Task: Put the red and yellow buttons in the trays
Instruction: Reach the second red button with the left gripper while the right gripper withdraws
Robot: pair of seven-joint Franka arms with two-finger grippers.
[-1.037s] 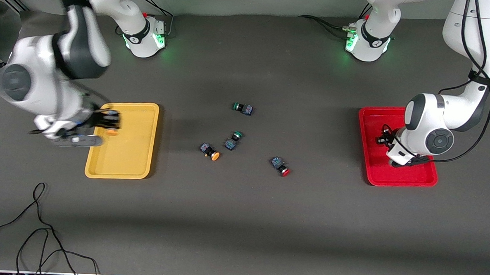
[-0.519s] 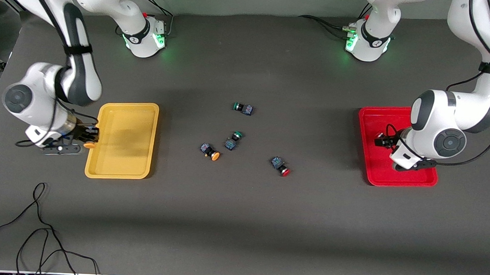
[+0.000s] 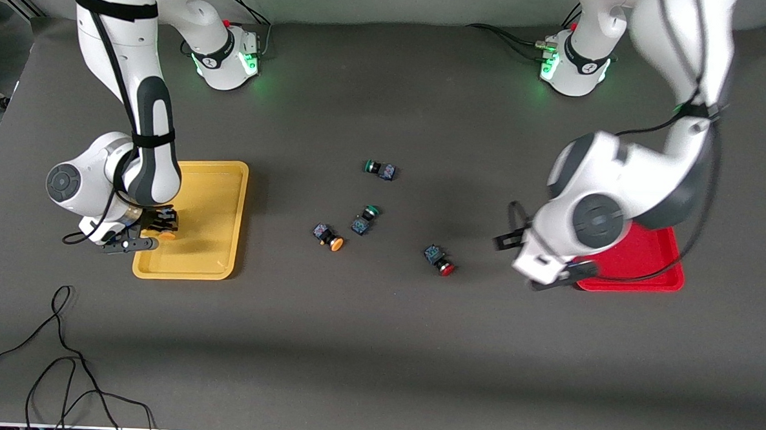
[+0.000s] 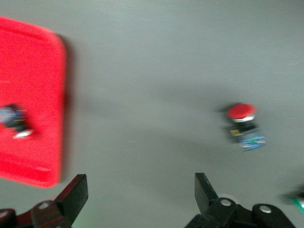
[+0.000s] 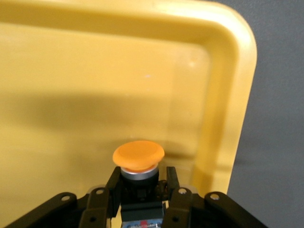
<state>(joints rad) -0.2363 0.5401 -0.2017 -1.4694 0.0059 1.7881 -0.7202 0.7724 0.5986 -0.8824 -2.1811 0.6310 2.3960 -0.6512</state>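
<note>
My right gripper [image 3: 160, 223] is shut on an orange-yellow button [image 5: 138, 159] and holds it low over the yellow tray [image 3: 219, 195], at the tray's outer long side; the right wrist view shows the tray's rim [image 5: 228, 95]. My left gripper [image 3: 510, 237] is open and empty over bare table, between the red tray [image 3: 646, 268] and a red button [image 3: 440, 259]. In the left wrist view its fingers [image 4: 76, 194] stand wide apart, with the red button [image 4: 243, 121] ahead. A dark-bodied button [image 4: 14, 122] lies in the red tray [image 4: 33, 71]. A second orange-yellow button [image 3: 329, 236] lies mid-table.
Two green-capped buttons lie mid-table, one [image 3: 365, 218] beside the orange-yellow one and one [image 3: 379, 169] farther from the front camera. A black cable [image 3: 60, 356] loops on the table near the front edge, toward the right arm's end.
My left arm has swung off the red tray toward the middle, gripper open, a button left in the tray. My right gripper carried its button along the yellow tray's outer side and lower.
</note>
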